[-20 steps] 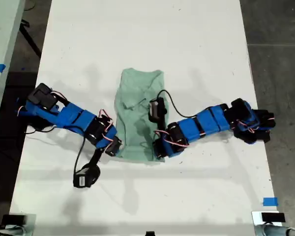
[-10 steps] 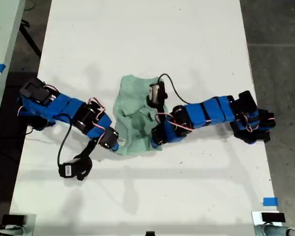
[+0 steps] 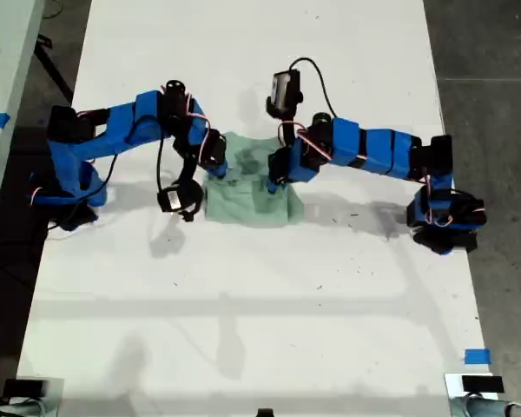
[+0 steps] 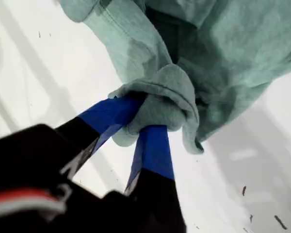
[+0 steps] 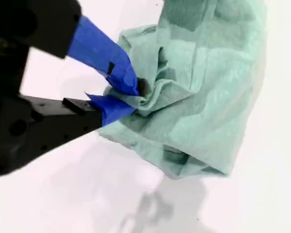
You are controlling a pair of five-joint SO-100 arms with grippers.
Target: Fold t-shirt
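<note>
On the table [image 3: 243, 287], the t-shirt [image 3: 252, 187] lies bunched.

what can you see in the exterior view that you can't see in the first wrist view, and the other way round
Only the exterior view shows both blue arms reaching in from its left and right, the whole white table, and blue tape near its lower right corner. Only the first wrist view shows my first hand close up, its blue fingers pinching a bunched fold of cloth. Both show the t-shirt, partly folded and gathered on the table.
</note>
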